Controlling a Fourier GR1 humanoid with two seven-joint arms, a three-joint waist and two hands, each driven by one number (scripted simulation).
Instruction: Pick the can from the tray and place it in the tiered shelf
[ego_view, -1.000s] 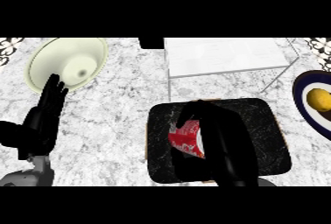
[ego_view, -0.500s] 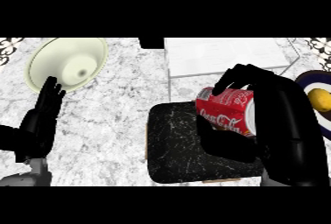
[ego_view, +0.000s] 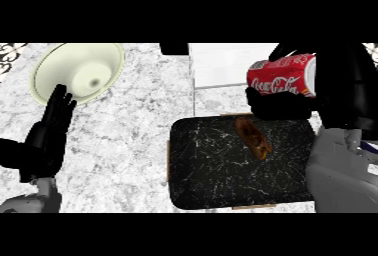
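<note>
Above the far right part of the counter (ego_view: 133, 150), the right hand (ego_view: 347, 85) has its fingers curled round the red can (ego_view: 284, 76), which lies on its side in the grasp, clear of the dark tray (ego_view: 221, 175) and over the white tiered shelf (ego_view: 221, 65). A small brown item (ego_view: 253, 137) rests on the tray near its far edge; I cannot say what it is. At the left side of the view the left hand (ego_view: 53, 125) rests with straight fingers up, beside a pale round bowl (ego_view: 80, 70). I judge that the pick is finished and the step in hand is the carry to the shelf. To do it well, the hand should bring the can fully over the flat white surface before it goes down, because part of the can seems to hang past the shelf's near edge. The can is tilted on its side, so the wrist may need to turn it upright first, or else lay it down where it cannot roll off. The fingers should open only when the can touches the shelf, and then the hand should move away upward, not sideways, so it does not push the can. How much room the shelf gives behind the hand is hidden from this view.
</note>
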